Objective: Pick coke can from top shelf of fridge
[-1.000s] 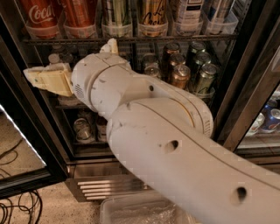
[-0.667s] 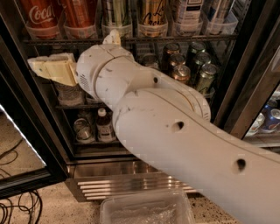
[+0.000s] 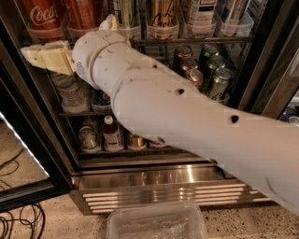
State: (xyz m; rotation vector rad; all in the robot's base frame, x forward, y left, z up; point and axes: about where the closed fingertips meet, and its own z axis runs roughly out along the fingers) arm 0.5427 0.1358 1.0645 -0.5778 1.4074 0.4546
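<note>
A: Item one, the task's thing?

B: Coke can [image 3: 39, 16], red with white script. It stands at the far left of the top shelf [image 3: 196, 41] of the fridge [image 3: 264, 70], in a clear tray [image 3: 44, 33]. Only its lower half is in view.

A: Neighbours on that rack?

B: An orange-red can [image 3: 86, 14] just beside it on the right, then a row of pale and gold cans in their own trays.

A: Item two, the pincer?

B: Pincer [image 3: 35, 53], cream-coloured, at the end of the white arm [image 3: 187, 116]. It points left and sits just below the coke can's tray, in front of the fridge's left side. It holds nothing. It is wide open.

A: Contact with the can?

B: None; the tray and rack edge lie between them.

A: Remaining stock?

B: Green and copper cans [image 3: 212, 79] on the middle rack, right side. Cans and one small bottle on the lower rack. A clear plastic tub [image 3: 154, 224] on the floor, before the steel grille [image 3: 163, 189].
</note>
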